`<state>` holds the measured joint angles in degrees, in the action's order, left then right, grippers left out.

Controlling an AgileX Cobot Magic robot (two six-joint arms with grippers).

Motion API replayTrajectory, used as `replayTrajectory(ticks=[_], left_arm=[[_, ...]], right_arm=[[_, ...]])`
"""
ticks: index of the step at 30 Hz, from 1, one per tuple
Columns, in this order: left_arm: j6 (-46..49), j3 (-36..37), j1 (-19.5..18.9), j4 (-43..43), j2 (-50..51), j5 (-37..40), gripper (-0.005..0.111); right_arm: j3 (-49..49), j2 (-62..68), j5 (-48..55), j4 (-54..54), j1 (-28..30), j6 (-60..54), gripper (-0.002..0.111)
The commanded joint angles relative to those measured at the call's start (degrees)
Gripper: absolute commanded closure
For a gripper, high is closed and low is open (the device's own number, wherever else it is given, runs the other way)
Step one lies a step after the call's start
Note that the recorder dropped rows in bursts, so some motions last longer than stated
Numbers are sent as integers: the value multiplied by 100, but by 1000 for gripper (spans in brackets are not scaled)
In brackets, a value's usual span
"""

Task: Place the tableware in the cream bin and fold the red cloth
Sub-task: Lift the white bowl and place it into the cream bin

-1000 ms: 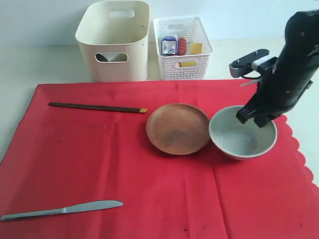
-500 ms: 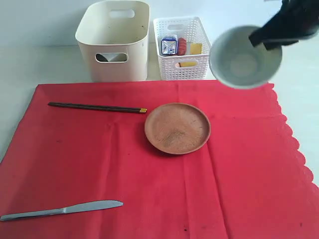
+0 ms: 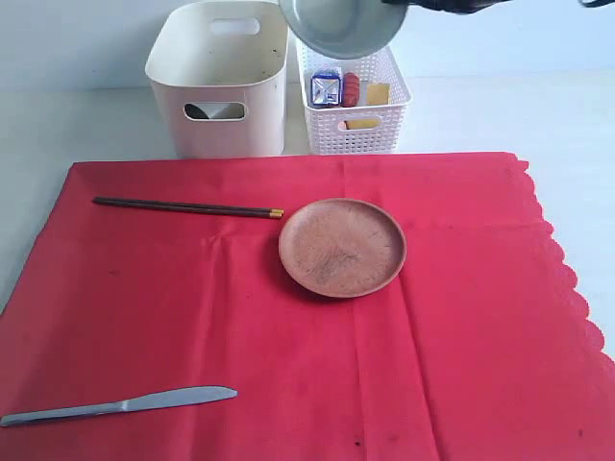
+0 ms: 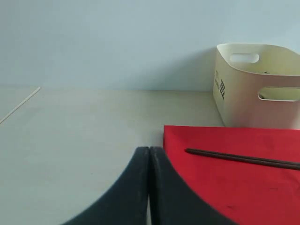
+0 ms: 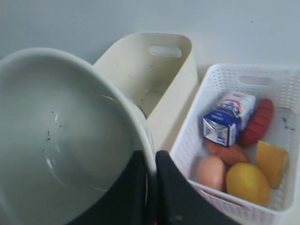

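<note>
The cloth (image 3: pixel 288 336) is matt red fabric, lightly creased. The plate (image 3: pixel 342 247) is brown wood, unpolished, paler at its middle. The knife (image 3: pixel 120 404) at the near left is grey metal with a dull sheen. The chopsticks (image 3: pixel 187 207) are dark and smooth, with brassy ends. The far bin (image 3: pixel 219 82) is smooth cream plastic; the basket (image 3: pixel 352 115) to its right is white perforated plastic. The bowl (image 5: pixel 61 136) looks glazed and faintly glossy, with dark specks.

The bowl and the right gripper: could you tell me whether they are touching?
Touching. The right wrist view shows the right gripper closed on the rim of the bowl, one finger inside, one outside.
</note>
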<state>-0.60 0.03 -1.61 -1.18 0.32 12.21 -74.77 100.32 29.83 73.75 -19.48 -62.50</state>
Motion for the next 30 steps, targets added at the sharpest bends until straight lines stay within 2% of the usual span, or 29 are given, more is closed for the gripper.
replayTrajectory(ticks=[1, 6, 9, 15, 22, 27, 30], left_arm=[[10, -3, -11, 12, -32, -13, 107], [10, -3, -11, 12, -32, -13, 107], [10, -3, -11, 12, -32, -13, 107], [10, -3, -11, 12, -32, -13, 107], [10, -3, -11, 12, -32, -13, 107], [10, -3, -11, 12, -32, -13, 107], [10, -3, -11, 12, -32, -13, 107]], right_arm=[[-525, 620, -108, 1033, -307, -694, 108], [-1471, 1362, -212, 1023, -702, -669, 108], [-2342, 2108, -699, 1023, -991, -447, 108], [-3375, 3078, -641, 996, -1054, 242, 108], [-3563, 3412, -614, 955, -1119, 231, 108], [-3563, 3447, -1109, 955, -1289, 210, 108], [-3563, 3447, -1489, 955, -1362, 194, 100]])
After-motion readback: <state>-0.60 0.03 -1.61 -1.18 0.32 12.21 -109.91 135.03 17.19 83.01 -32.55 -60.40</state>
